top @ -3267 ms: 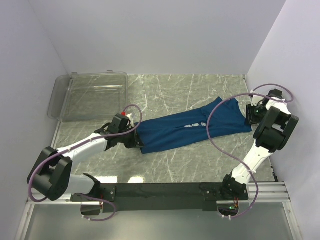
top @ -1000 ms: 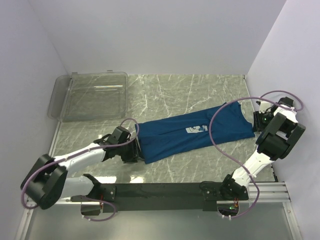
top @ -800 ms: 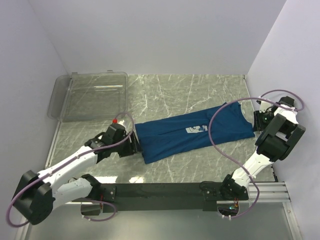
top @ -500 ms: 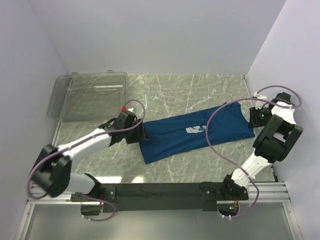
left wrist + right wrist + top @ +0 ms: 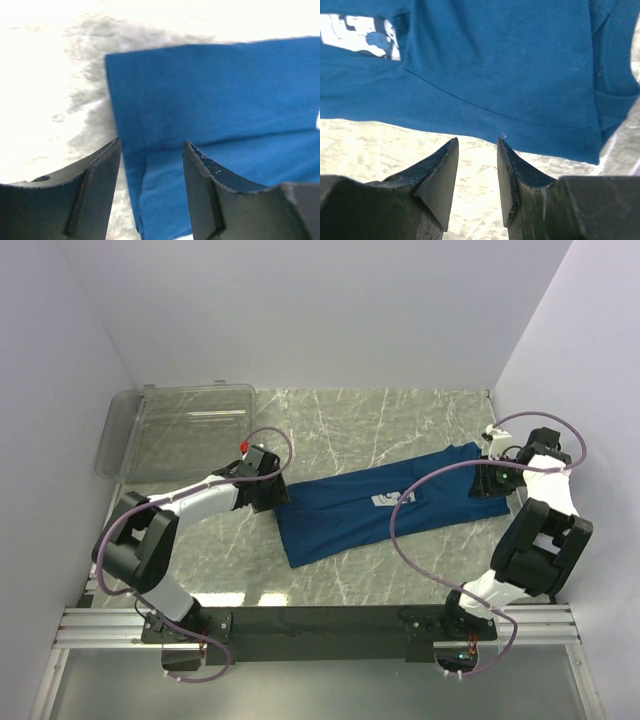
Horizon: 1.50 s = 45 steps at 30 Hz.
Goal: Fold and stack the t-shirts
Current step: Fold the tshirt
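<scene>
From above, the dark blue t-shirt (image 5: pixel 350 512) lies flat on the marble worktop (image 5: pixel 350 425), folded into a long strip that runs from near centre-left up towards the right wall. Only a small patch of its pale print (image 5: pixel 392 498) shows mid-strip. The left fingers (image 5: pixel 272 493) sit at the strip's left end and the right fingers (image 5: pixel 488 478) at its right end, but this view is too coarse to show how far either pair is parted.

The wrist cameras settle that. On the left, the two dark fingers (image 5: pixel 95 195) stand moderately wide with nothing between them; the shirt's (image 5: pixel 215 100) corner and left edge lie just beyond their tips, and a folded layer's edge crosses the cloth to the right. On the right, the fingers (image 5: pixel 437 175) are narrower but still parted and grip nothing. The shirt's (image 5: pixel 495 65) near edge runs just past the tips, with bare marble under them. This view also shows the print (image 5: pixel 357 35) close up, cut off by a fold – and the collar end at the far right.

The clear plastic bin (image 5: pixel 112 445) appears only in the top view, at the far left corner, well apart from the shirt, which lies outside it.
</scene>
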### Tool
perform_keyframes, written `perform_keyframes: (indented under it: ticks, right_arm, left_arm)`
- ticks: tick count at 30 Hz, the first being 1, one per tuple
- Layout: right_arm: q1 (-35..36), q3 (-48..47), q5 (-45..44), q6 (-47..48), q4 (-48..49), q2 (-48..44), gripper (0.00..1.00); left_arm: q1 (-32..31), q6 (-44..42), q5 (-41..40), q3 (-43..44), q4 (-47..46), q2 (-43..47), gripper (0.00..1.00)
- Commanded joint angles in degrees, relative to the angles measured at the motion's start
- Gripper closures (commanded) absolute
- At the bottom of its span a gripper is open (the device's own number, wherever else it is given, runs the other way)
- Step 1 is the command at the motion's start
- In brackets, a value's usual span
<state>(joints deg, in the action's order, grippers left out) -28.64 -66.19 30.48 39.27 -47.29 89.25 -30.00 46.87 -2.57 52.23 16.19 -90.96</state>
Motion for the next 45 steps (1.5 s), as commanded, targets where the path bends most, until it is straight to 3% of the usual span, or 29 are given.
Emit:
perform_keyframes:
  ticks: [1,8,11,15,16,21,29,31,35,38,41,45]
  right_arm:
    - [0.3,1.3,3.0,-2.3,0.4,-3.1,0.56]
    - [0.4,2.6,4.1,-3.0,0.0,-5.1,0.56]
    - [0.4,3.0,4.5,-3.2,-0.1,-5.7,0.55]
    - [0.4,3.2,5.4,-3.6,-0.4,-6.3,0.56]
    - [0.4,3.2,5.6,-3.6,-0.4,-6.5,0.56]
    - [0.4,4.0,5.5,-3.0,-0.5,-7.0,0.55]
    - [0.4,6.3,5.6,-3.0,1.3,-6.0,0.55]
    - [0.4,6.5,5.8,-3.2,1.6,-5.3,0.55]
    - [0.6,6.5,6.5,-3.4,1.8,-4.3,0.56]
    - [0.5,6.1,7.3,-3.8,1.2,-3.9,0.55]
    - [0.5,5.4,8.9,-4.6,0.7,-3.1,0.56]
    - [0.5,4.7,10.7,-6.0,0.2,-1.5,0.55]
  left_arm:
    - [0.3,0.2,-2.9,3.1,0.8,-2.7,0.43]
    - [0.3,-1.0,-4.7,4.5,3.8,-6.6,0.5]
    - [0.2,-1.3,-4.6,4.2,4.1,-7.8,0.62]
    - [0.3,-1.7,-4.3,3.5,4.9,-8.4,0.95]
    - [0.3,-1.6,-4.6,2.5,5.3,-7.7,0.98]
    - [0.1,0.9,-3.9,-4.6,6.2,-2.2,0.99]
    - [-0.5,9.5,-1.7,-20.0,9.2,15.9,0.99]
    - [-0.5,11.5,-1.5,-22.0,10.6,21.2,0.96]
    - [-0.6,11.7,-3.1,-21.0,13.7,30.5,0.54]
    - [-0.5,7.2,-4.1,-17.3,12.7,35.8,0.41]
    - [-0.3,-1.1,1.1,-13.2,4.2,34.7,0.36]
    - [-0.5,-8.4,10.7,-2.4,-5.2,18.8,0.35]
